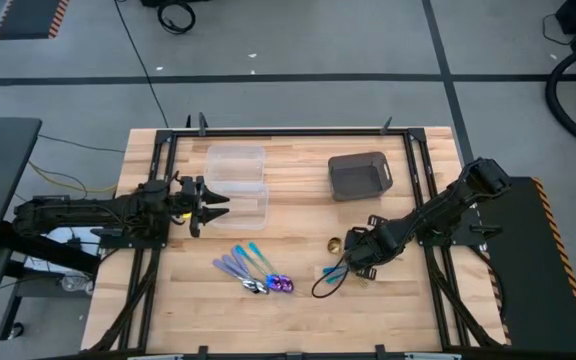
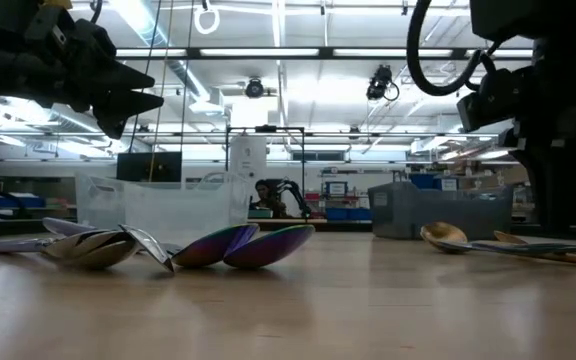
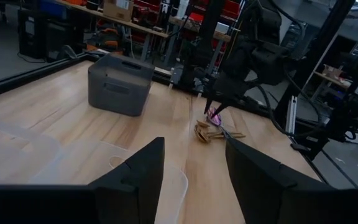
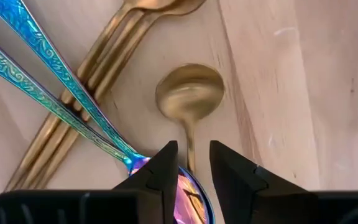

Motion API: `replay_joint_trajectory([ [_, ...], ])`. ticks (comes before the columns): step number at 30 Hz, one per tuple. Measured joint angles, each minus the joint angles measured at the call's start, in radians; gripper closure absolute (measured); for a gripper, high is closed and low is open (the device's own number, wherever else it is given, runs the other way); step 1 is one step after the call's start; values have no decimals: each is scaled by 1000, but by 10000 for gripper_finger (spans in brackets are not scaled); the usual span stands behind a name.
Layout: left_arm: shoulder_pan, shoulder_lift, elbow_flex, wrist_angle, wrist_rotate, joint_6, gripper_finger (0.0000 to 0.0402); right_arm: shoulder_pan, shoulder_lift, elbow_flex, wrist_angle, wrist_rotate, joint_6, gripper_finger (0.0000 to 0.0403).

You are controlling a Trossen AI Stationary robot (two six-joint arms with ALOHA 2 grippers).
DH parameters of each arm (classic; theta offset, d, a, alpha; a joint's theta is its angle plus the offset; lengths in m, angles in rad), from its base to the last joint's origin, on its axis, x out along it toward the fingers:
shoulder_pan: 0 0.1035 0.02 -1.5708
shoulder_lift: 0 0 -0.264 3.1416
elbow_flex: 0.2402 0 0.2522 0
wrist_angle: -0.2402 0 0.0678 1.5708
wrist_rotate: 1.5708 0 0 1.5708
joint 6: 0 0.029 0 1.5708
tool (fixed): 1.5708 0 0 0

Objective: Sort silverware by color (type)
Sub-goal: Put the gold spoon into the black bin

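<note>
Teal-handled and lavender-handled silverware lies in a loose bunch on the table near the middle front. In the low view its iridescent heads and silver heads rest on the wood. Gold silverware lies on the table under my right gripper, which points down and is part open over a teal-handled utensil. A second teal handle runs beside it. My left gripper waits open and level at the table's left, beside the clear tubs. My right gripper is over the teal-handled utensil at its iridescent head end with its two fingers apart, coming from above and pointing down. The teal handle reaches away from the fingers across the gold handles.
Two clear tubs stand at the far left of centre. A dark grey bin stands at the far right of centre. A black cable loop hangs by the right gripper. Bare wood lies along the near edge.
</note>
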Motion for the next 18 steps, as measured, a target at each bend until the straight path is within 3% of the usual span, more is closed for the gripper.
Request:
replay_joint_trajectory([
  [12, 0, 0, 0, 0, 0, -7, 221, -71, -3, -99, 115, -79, -56, 233],
  [18, 0, 0, 0, 0, 0, -8, 221, -98, -8, -135, 165, -133, -75, 259],
])
